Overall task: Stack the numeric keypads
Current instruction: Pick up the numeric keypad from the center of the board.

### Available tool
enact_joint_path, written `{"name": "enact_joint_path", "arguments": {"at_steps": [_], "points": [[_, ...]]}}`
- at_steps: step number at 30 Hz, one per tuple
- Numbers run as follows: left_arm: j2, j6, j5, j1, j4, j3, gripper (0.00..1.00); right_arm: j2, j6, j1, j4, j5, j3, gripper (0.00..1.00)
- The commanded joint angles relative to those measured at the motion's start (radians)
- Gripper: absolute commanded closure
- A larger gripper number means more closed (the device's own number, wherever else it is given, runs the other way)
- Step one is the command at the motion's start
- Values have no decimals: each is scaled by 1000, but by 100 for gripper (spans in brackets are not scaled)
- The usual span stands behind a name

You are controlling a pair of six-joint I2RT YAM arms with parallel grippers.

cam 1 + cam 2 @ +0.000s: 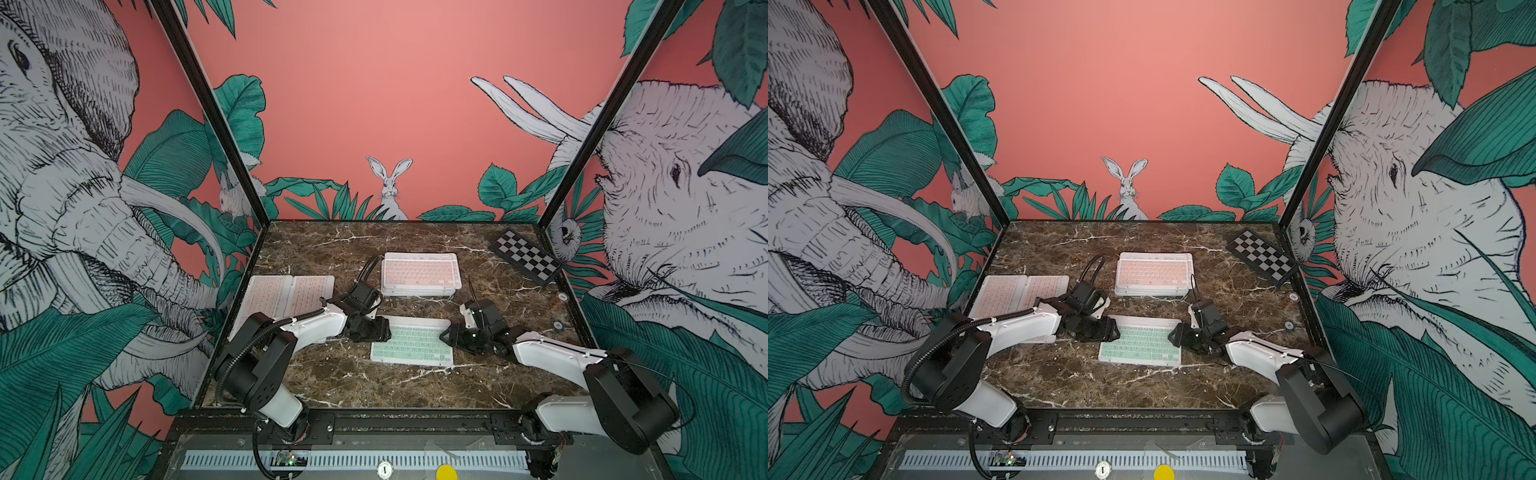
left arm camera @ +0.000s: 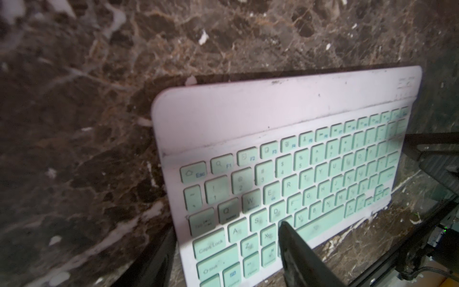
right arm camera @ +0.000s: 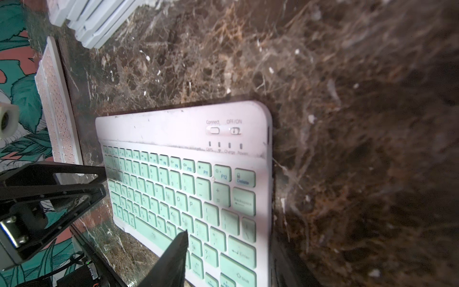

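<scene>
A mint green keypad [image 1: 409,343] [image 1: 1142,343] lies across the middle of the marble table [image 1: 374,390], a dark shadow band under its far edge. My left gripper [image 1: 376,328] [image 2: 226,231] is part open around its left end, one finger [image 2: 293,248] over the keys and the other below the edge. My right gripper [image 1: 446,334] [image 3: 231,236] is part open around its right end the same way, one finger [image 3: 173,256] on the keys. Behind it stands a stack of pink keypads [image 1: 419,272] [image 3: 99,20]. Two more pink keypads [image 1: 266,295] [image 1: 309,293] lie side by side at the left.
A black-and-white checkered board [image 1: 525,255] leans in the back right corner. Two small round discs [image 1: 562,296] [image 1: 557,326] sit near the right edge. Printed walls close in the left, back and right sides of the table.
</scene>
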Motion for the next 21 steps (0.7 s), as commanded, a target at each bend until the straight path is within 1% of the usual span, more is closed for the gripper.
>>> {"name": "enact_joint_path", "arguments": {"at_steps": [1,6,12,16,21], "points": [[62,-9,22,-25,10,-39,32,-30,47,-7,160,-114,-3,48],[69,-5,25,-25,9,-40,32,-57,51,-36,182,-170,-16,48],[83,4,27,-26,17,-37,32,-82,14,-67,161,-218,-15,48],[91,7,31,-26,20,-37,32,-64,22,-80,177,-245,-24,48],[105,8,44,-30,35,-37,33,-32,60,-87,255,-280,-47,49]]}}
